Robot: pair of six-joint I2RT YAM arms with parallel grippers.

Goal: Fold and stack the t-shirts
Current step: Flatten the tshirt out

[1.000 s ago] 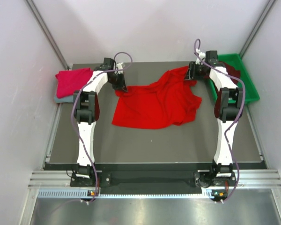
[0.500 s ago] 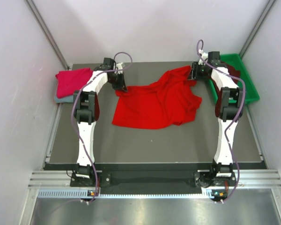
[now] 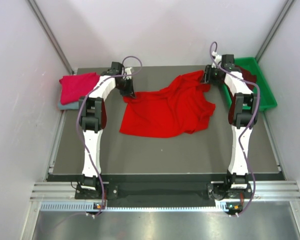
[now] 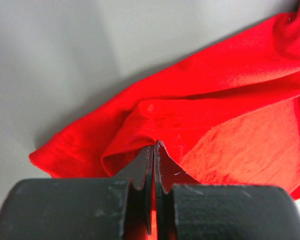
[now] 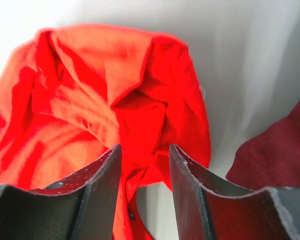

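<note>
A bright red t-shirt (image 3: 165,107) lies crumpled across the middle of the dark table. My left gripper (image 3: 129,94) (image 4: 154,145) is shut on a fold at the shirt's left edge (image 4: 125,150). At the shirt's far right corner (image 5: 140,100), my right gripper (image 3: 207,80) (image 5: 145,150) has its jaws apart, with bunched red cloth between them. A folded crimson-pink t-shirt (image 3: 78,85) rests on a grey-blue one (image 3: 65,105) at the far left. A dark maroon t-shirt (image 3: 248,75) (image 5: 285,145) lies in the tray.
The green plastic tray (image 3: 268,97) sits at the back right, just beyond the right arm. White walls close in the table at the back and on both sides. Bare table surface (image 3: 165,155) shows in front of the red shirt.
The right wrist has shifted slightly towards the back right over the shirt's corner, and its jaws have narrowed a little. The left arm and the shirt have stayed put.
</note>
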